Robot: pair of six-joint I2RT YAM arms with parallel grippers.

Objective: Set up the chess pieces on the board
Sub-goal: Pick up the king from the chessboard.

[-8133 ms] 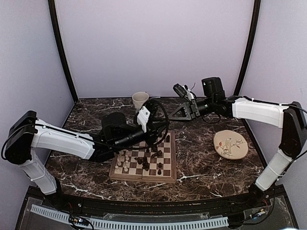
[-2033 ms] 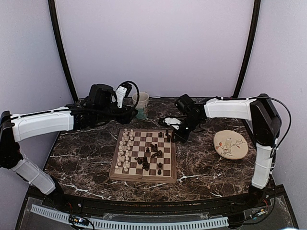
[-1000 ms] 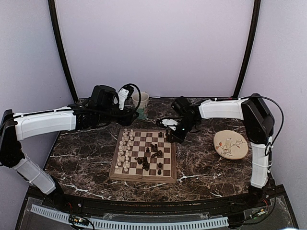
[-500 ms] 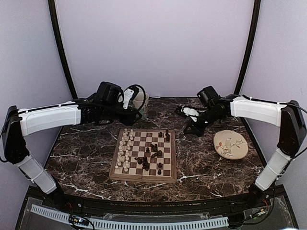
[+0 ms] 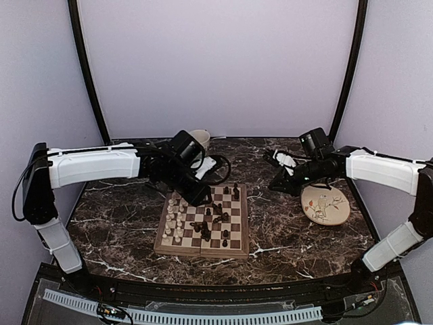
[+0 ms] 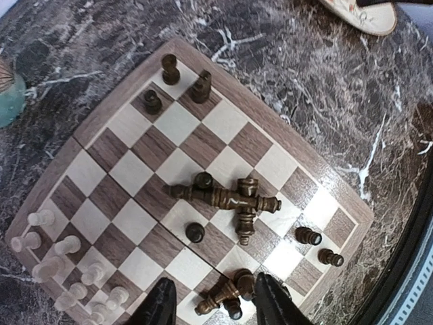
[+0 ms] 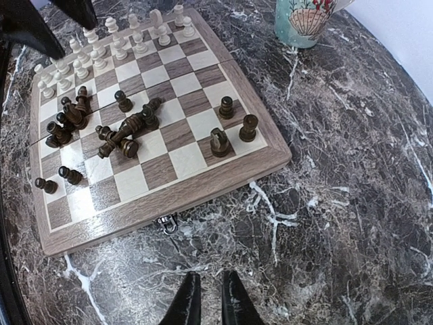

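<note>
Pale lilac walls [image 5: 216, 68] and black posts [image 5: 88, 74] surround a marble table [image 5: 291, 230].

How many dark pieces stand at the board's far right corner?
3 dark pieces: one on the corner square, one on each adjoining edge square of the board. None seems hidden.

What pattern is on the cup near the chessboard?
The cup shows an orange shell and red coral over teal; right wrist view is clearest.

Fallen dark pieces [image 6: 233, 200] clog board [image 6: 169, 122] centre; marble [image 5: 277, 223] (right) open.
</note>
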